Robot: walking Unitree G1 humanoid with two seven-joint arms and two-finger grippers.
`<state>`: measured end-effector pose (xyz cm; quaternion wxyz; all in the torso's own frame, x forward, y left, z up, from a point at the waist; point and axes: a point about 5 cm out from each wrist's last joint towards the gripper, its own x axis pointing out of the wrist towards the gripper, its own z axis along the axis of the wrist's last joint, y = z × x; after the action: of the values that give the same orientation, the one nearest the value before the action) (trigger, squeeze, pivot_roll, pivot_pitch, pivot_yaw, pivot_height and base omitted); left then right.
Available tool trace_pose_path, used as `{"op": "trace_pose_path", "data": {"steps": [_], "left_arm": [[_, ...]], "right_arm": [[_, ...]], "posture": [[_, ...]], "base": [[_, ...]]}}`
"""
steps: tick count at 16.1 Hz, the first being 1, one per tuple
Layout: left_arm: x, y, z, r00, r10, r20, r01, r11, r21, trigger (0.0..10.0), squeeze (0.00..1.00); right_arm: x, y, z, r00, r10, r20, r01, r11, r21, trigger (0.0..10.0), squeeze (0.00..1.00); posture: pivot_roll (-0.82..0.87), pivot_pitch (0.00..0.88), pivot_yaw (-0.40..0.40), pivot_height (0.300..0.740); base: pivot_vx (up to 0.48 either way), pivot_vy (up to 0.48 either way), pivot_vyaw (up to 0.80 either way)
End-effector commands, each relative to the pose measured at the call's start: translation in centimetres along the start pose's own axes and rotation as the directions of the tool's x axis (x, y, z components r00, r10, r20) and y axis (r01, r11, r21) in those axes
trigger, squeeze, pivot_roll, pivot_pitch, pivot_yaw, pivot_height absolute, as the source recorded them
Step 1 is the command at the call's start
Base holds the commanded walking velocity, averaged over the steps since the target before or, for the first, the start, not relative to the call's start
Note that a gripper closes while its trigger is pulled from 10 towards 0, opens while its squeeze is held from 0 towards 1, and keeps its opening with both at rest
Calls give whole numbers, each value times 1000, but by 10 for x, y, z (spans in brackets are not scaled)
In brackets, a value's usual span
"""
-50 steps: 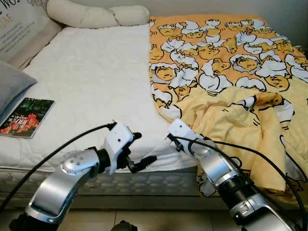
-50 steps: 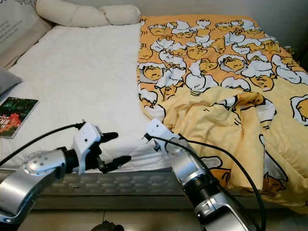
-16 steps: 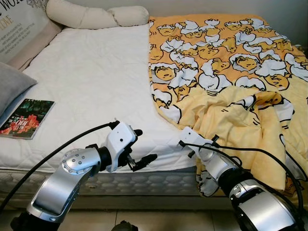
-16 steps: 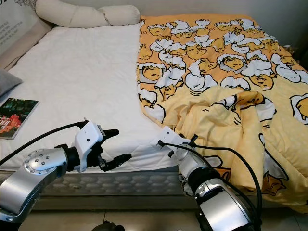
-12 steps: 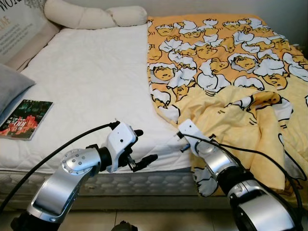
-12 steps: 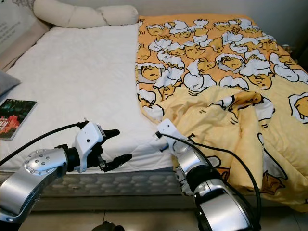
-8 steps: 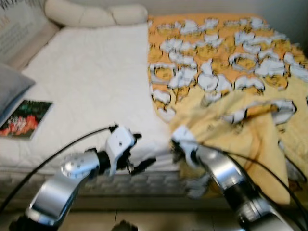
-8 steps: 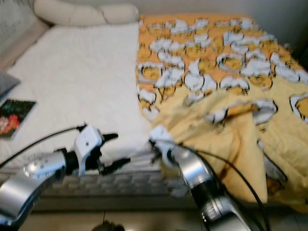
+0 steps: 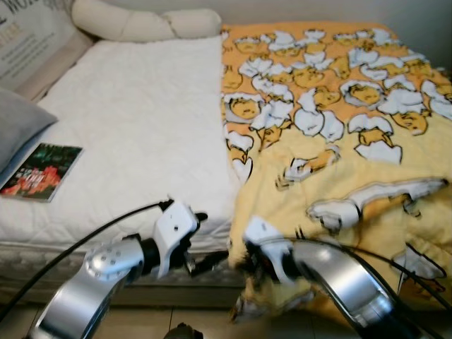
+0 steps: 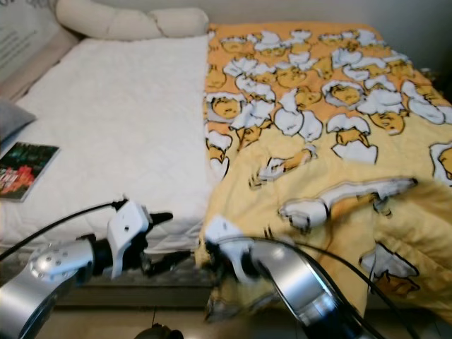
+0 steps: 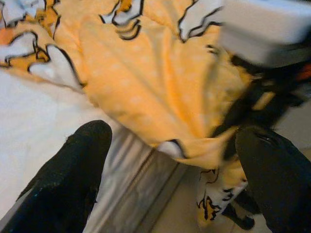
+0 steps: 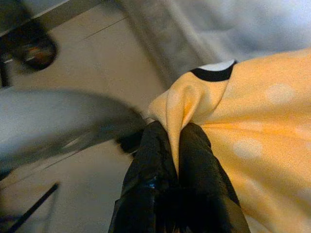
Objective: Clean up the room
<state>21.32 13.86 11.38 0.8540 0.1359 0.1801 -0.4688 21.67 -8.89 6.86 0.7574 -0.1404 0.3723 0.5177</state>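
Pinching blanket [image 12: 252,121] corner | right hand [image 12: 176,145] | bed [image 9: 134,134] edge

1. You see the yellow blanket [image 9: 332,127], printed with white-and-yellow cartoon figures outlined in black, covering the right half of the bed.
2. Its far part lies flat; the near part is rumpled and hangs over the foot edge.
3. A pinched fold at its near corner [image 12: 194,104] is bunched upward above the floor.
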Motion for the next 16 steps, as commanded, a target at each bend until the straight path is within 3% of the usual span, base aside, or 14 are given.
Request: {"op": "trace_pose_path", "data": {"steps": [1, 5, 6, 7, 8, 9, 13, 16], "left_arm": [[-2, -6, 2, 1000, -26, -4, 26, 1000, 2, 10000, 125], [-3, -21, 0, 998, -67, -13, 67, 997, -32, 10000, 94], [-4, -25, -1, 997, -72, -15, 71, 997, -41, 10000, 86], [-4, -27, -2, 997, -73, -16, 73, 996, -45, 10000, 75], [-4, -29, -2, 997, -75, -19, 74, 996, -50, 10000, 35], [-3, -29, -2, 997, -76, -21, 75, 996, -49, 10000, 27], [3, -15, 3, 1000, -22, -4, 22, 1000, -16, 10000, 0], [8, 1, 10, 1000, 18, 19, -18, 1000, 20, 10000, 0]], "right_arm": [[-4, 13, 2, 999, 51, -5, -51, 999, -5, 0, 0], [-12, 38, -15, 993, 91, -71, -90, 996, 14, 0, 0], [-14, 46, -16, 991, 106, -76, -105, 994, 16, 902, 0], [-14, 48, -16, 991, 105, -79, -104, 994, 13, 10000, 0], [-12, 50, -15, 993, 93, -67, -89, 994, 60, 10000, 0], [-11, 50, -14, 993, 102, -54, -98, 992, 76, 10000, 1000], [-11, 41, 6, 995, 75, 60, -82, 989, 119, 10000, 1000], [-21, 27, 20, 997, 53, 64, -56, 997, 53, 10000, 1000]], "posture": [[22, 40, 77, 740], [3, 107, 77, 740], [-2, 115, 75, 740], [-5, 115, 74, 740], [-8, 116, 76, 740], [-9, 118, 77, 740], [-4, 74, 71, 740], [-9, 4, 70, 740]], "base": [[0, 0, 0], [0, 0, 0], [0, 0, 0], [0, 0, 0], [0, 0, 0], [0, 0, 0], [0, 0, 0], [0, 0, 0]]}}
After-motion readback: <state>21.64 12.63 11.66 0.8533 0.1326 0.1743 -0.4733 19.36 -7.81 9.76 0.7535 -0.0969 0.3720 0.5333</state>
